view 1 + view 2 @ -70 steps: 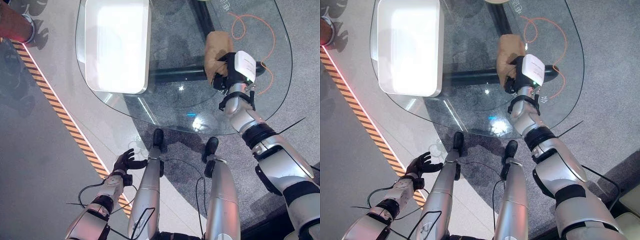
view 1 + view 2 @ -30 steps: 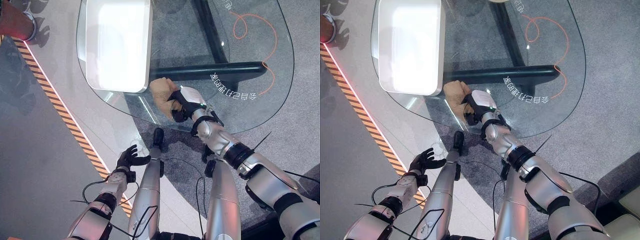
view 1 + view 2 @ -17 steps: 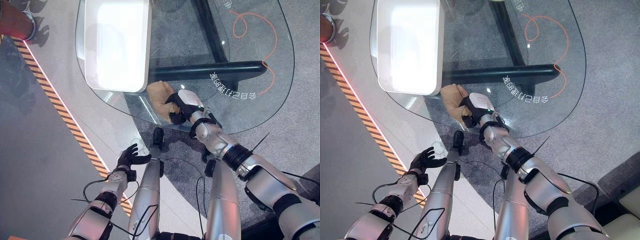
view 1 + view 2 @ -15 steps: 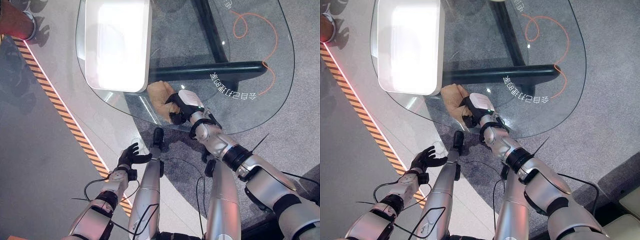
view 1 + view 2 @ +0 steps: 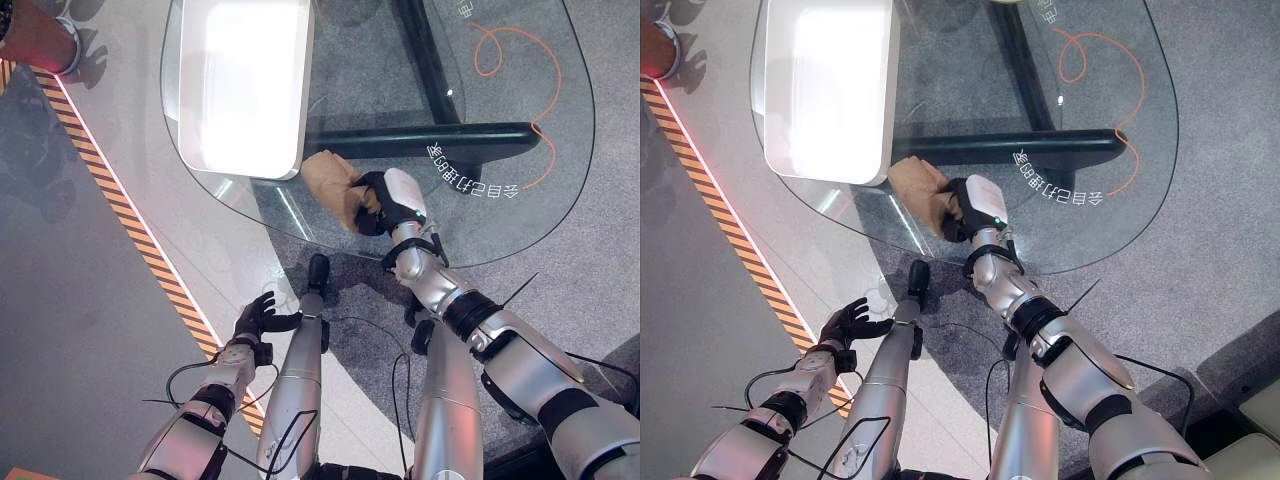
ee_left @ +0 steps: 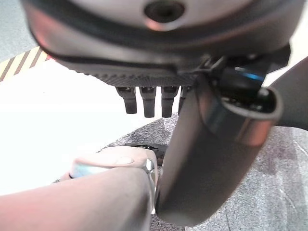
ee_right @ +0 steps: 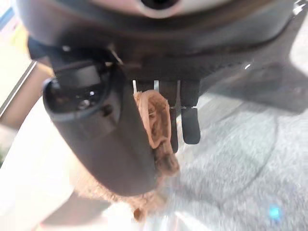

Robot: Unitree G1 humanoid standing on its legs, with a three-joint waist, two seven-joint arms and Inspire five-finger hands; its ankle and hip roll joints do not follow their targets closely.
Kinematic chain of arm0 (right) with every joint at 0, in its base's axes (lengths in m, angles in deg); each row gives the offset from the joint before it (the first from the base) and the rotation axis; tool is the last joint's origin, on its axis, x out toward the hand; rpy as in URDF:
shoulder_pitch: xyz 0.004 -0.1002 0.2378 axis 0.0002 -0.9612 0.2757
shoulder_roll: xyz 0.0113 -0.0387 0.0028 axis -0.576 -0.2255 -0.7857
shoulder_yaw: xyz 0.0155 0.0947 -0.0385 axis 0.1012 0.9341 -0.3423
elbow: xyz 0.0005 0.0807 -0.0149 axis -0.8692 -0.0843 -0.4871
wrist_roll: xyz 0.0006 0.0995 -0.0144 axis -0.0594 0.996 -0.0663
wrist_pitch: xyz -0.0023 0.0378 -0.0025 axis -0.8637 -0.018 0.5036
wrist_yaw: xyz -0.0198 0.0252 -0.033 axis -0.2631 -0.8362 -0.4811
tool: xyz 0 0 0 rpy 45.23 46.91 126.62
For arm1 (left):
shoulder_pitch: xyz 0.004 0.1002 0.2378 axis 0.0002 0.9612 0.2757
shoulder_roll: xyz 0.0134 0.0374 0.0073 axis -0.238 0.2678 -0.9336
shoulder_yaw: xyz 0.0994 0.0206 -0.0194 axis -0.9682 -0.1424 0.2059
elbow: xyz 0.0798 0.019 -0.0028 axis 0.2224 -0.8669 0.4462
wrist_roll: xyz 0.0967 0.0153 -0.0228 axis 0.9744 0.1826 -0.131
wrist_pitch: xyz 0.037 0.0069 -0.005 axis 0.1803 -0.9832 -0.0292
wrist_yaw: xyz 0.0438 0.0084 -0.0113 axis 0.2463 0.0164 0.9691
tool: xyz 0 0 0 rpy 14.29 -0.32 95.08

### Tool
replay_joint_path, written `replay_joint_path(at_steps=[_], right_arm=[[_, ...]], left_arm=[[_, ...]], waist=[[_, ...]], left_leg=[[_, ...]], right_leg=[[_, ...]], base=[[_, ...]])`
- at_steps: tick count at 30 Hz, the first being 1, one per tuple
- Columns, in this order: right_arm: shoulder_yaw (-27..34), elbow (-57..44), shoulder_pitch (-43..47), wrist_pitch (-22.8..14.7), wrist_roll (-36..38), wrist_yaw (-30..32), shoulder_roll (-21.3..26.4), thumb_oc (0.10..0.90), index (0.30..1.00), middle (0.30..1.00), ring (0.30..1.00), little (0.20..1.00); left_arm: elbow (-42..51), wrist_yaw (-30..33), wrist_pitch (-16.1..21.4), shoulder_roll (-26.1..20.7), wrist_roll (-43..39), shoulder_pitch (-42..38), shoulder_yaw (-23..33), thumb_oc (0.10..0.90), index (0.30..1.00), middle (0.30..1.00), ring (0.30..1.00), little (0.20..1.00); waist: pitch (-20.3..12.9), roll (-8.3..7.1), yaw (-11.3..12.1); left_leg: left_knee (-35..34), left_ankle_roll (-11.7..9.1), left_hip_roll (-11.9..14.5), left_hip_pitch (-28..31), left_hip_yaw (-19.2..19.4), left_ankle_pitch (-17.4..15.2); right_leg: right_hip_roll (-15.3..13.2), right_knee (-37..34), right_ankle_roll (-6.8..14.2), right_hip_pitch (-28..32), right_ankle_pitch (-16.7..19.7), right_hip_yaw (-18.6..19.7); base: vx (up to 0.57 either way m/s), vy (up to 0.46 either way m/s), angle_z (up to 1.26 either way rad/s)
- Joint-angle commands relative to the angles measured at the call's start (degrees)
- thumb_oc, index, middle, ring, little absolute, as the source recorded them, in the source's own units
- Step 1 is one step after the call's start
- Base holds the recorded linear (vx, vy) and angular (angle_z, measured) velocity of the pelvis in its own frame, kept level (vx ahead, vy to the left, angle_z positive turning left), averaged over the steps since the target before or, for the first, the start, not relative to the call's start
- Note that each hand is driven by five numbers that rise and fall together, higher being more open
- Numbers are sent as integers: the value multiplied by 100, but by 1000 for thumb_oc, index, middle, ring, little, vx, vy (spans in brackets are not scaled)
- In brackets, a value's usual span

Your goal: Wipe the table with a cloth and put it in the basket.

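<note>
A tan cloth [image 5: 328, 180] lies bunched on the glass table [image 5: 370, 80], near its front edge. My right hand [image 5: 388, 200] is shut on the cloth and presses it to the glass. In the right wrist view the cloth [image 7: 156, 126] is pinched between the thumb [image 7: 103, 139] and the fingers [image 7: 190, 125]. The cloth's far edge nearly touches the near corner of the white rectangular basket [image 5: 245, 90], which stands on the table's left part. My left hand [image 5: 258, 318] hangs low beside the table with relaxed fingers [image 6: 147, 102] and holds nothing.
A black table bar [image 5: 440, 140] runs under the glass, just beyond the right hand. An orange printed line curls across the far right part. White lettering [image 5: 472, 182] marks the glass. Striped floor tape [image 5: 130, 230] runs along the left, with a reddish-brown plant pot beside it.
My right hand swept the cloth from the table's far right to its near left, then slid it a little further from the front edge, toward the basket's corner. The left hand stayed low.
</note>
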Motion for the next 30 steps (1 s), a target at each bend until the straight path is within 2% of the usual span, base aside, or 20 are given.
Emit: replay_joint_path(at_steps=[1, 6, 15, 21, 30], right_arm=[[886, 166, 843, 26, 102, 1291, 883, 100, 300, 300, 300, 200], [1059, 274, 837, -61, 143, 1712, 1183, 100, 300, 300, 300, 200], [1267, 690, 834, -210, 271, 1863, 1567, 100, 300, 300, 300, 200], [1689, 1165, 777, -497, 798, 2112, 1709, 100, 300, 300, 300, 200], [2129, 1990, 699, -524, 1113, 2033, 1908, 100, 300, 300, 300, 200]], left_arm=[[-19, 81, 58, -134, -167, 276, 20, 800, 900, 900, 900, 900], [-15, 25, 72, -169, -258, 311, 21, 800, 900, 900, 900, 900], [-11, -62, 40, -287, -356, 315, 44, 800, 900, 900, 900, 900], [-58, -137, 41, -364, -395, 325, 82, 800, 900, 900, 900, 900], [-145, -258, -5, -484, -417, 256, 126, 800, 900, 900, 900, 900]], waist=[[-86, 80, -68], [-86, 105, -107], [-86, 107, -150], [-86, 104, -168], [-86, 83, -172]], left_leg=[[415, 681, -381, -100, 684, -266], [468, 706, -379, -142, 702, -308], [539, 723, -374, -192, 697, -370], [596, 733, -369, -198, 685, -434], [668, 763, -373, -208, 663, -502]], right_leg=[[304, -635, -73, 153, 556, -213], [310, -595, -87, 112, 507, -193], [323, -561, -110, 82, 449, -172], [348, -503, -111, 85, 390, -145], [351, -481, -101, 103, 374, -145]], base=[[0, 0, 0], [0, 0, 0], [0, 0, 0], [0, 0, 0], [0, 0, 0]])
